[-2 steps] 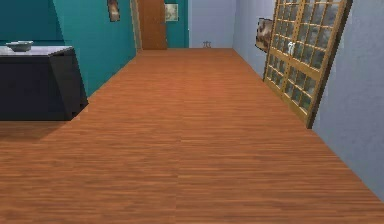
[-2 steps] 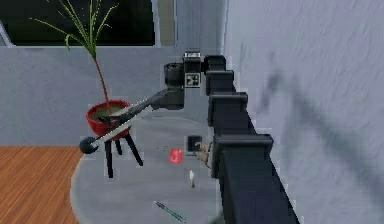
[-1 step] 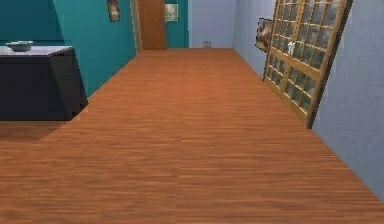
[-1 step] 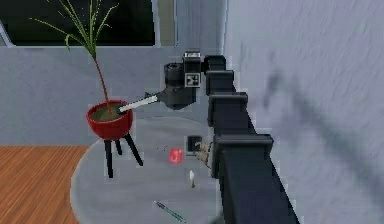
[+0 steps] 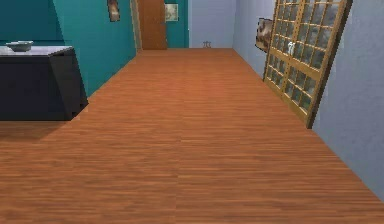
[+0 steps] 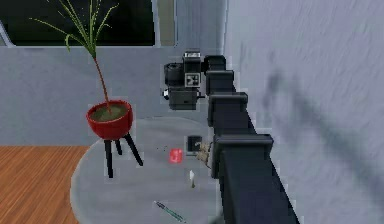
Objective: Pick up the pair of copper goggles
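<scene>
Though stretched out over the round pale grey tabletop [image 6: 120, 195], seems at the approach step. Can make out a small copper-tan blob [image 6: 203, 150], likely the goggles, on it just beside the dark square arm bar [image 6: 245, 160], well short of the dark two-finger gripper [image 6: 176, 88]. Cannot tell grip state or load. Calls for drawing in, then lowering.

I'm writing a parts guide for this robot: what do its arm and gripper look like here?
The arm is a dark, square-sided bar built of stepped segments. At its far end sit two small white squares with black marks, and beside them the gripper has a dark, boxy body.
</scene>
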Robot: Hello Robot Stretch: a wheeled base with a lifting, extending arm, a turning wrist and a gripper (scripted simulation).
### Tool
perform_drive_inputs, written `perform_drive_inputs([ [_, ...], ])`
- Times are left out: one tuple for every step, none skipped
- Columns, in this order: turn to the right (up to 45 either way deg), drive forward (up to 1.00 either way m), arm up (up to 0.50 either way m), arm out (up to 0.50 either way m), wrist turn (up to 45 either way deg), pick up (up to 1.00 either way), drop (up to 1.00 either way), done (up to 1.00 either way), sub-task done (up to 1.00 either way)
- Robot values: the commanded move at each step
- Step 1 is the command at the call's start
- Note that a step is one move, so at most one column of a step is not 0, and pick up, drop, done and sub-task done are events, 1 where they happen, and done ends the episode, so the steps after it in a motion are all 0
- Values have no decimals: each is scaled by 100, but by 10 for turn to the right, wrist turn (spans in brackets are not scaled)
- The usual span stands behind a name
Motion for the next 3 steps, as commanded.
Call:
perform_drive_inputs([
  [0,0,0,0,330,0,0,0,0],
  [0,0,-30,0,0,0,0,0,0],
  [0,0,0,0,0,100,0,0,0],
])
